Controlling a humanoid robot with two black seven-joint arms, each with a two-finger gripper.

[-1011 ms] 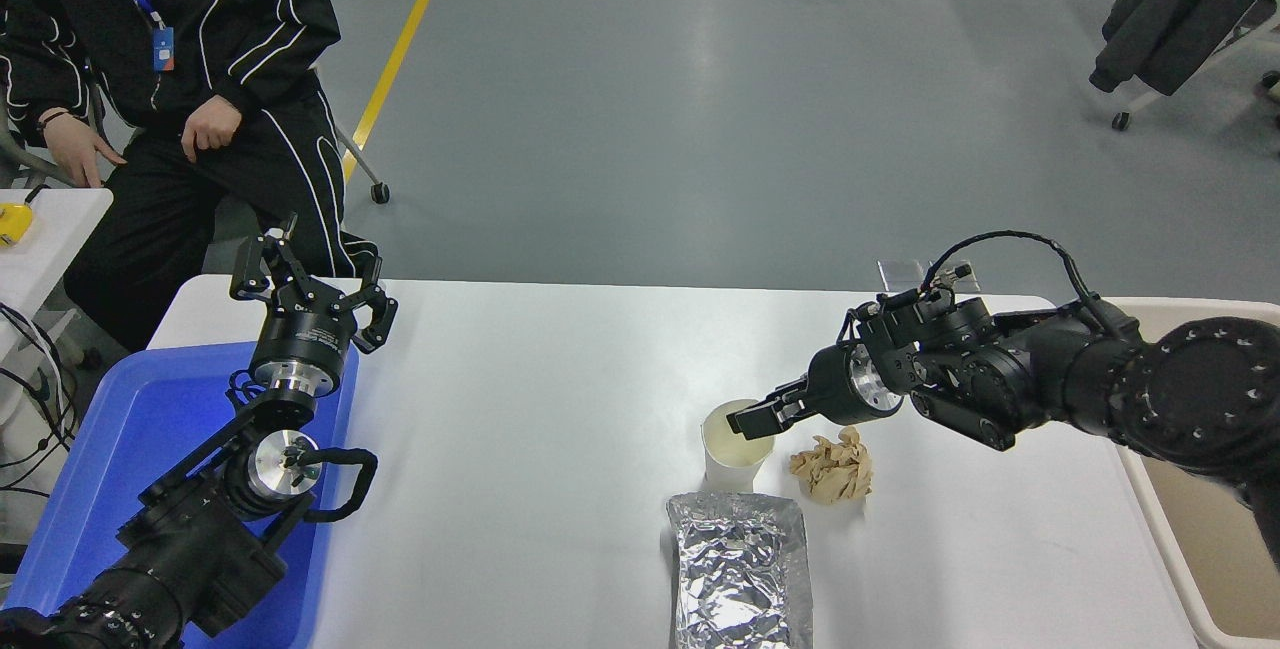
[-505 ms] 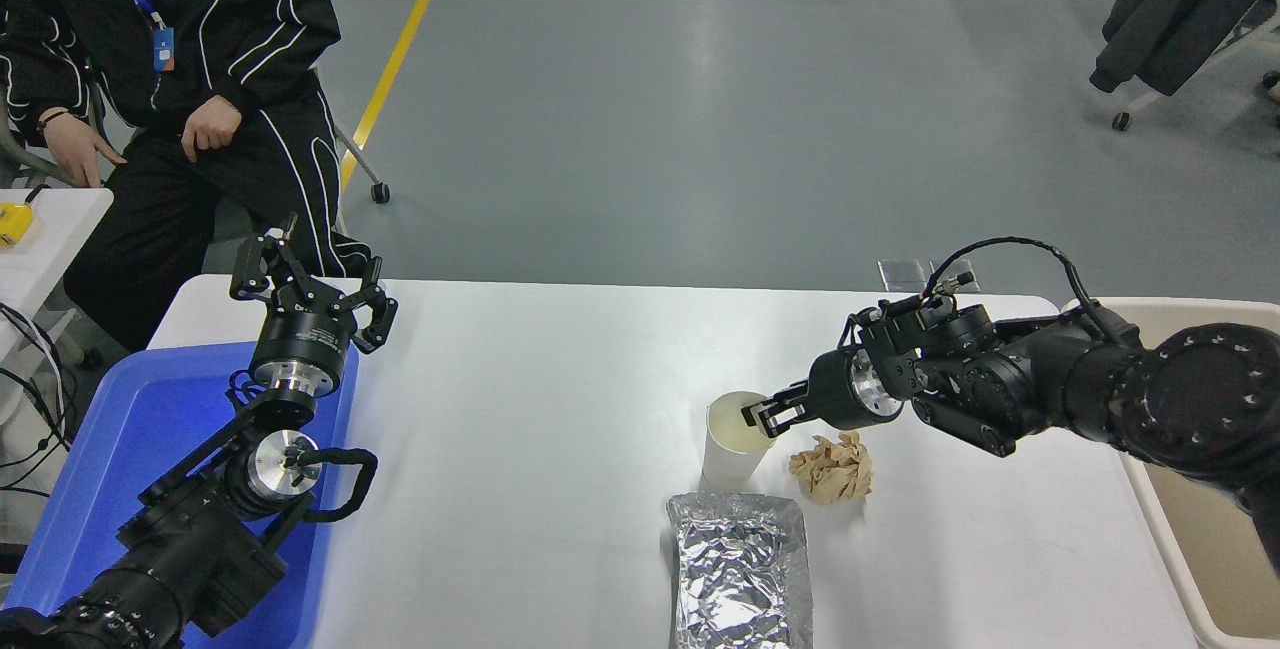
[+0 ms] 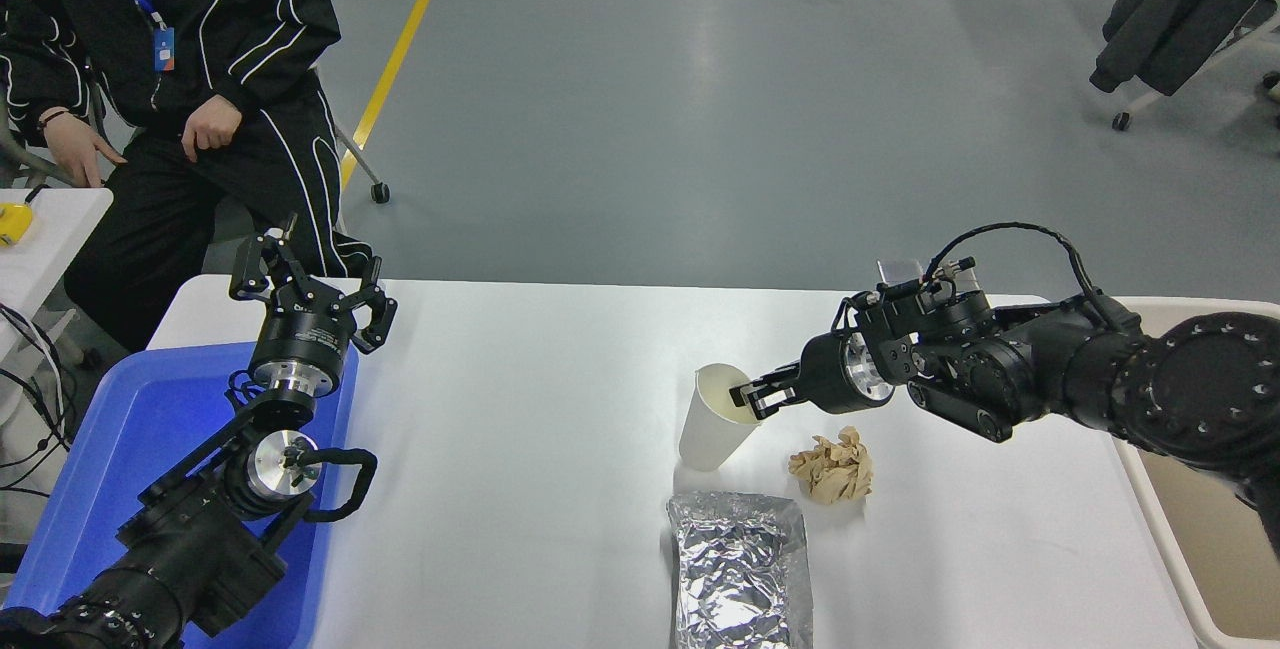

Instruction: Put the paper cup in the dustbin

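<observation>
The white paper cup [image 3: 712, 421] hangs tilted just above the table, its cream mouth facing up and right. My right gripper [image 3: 748, 396] is shut on the cup's right rim, one finger inside and one outside. The right arm reaches in from the right edge. The beige dustbin [image 3: 1190, 549] stands at the table's right edge, partly behind the right arm. My left gripper [image 3: 310, 294] is open and parked at the lower left, above the blue tray.
A crumpled tan paper ball [image 3: 833, 467] lies just right of the cup. A silver foil bag [image 3: 740, 569] lies at the front edge below the cup. A blue tray [image 3: 130, 459] sits at the left. A person sits at the far left.
My right gripper closed on the cup's rim and lifted it up and slightly left; the cup tilted. The left arm has not moved.
</observation>
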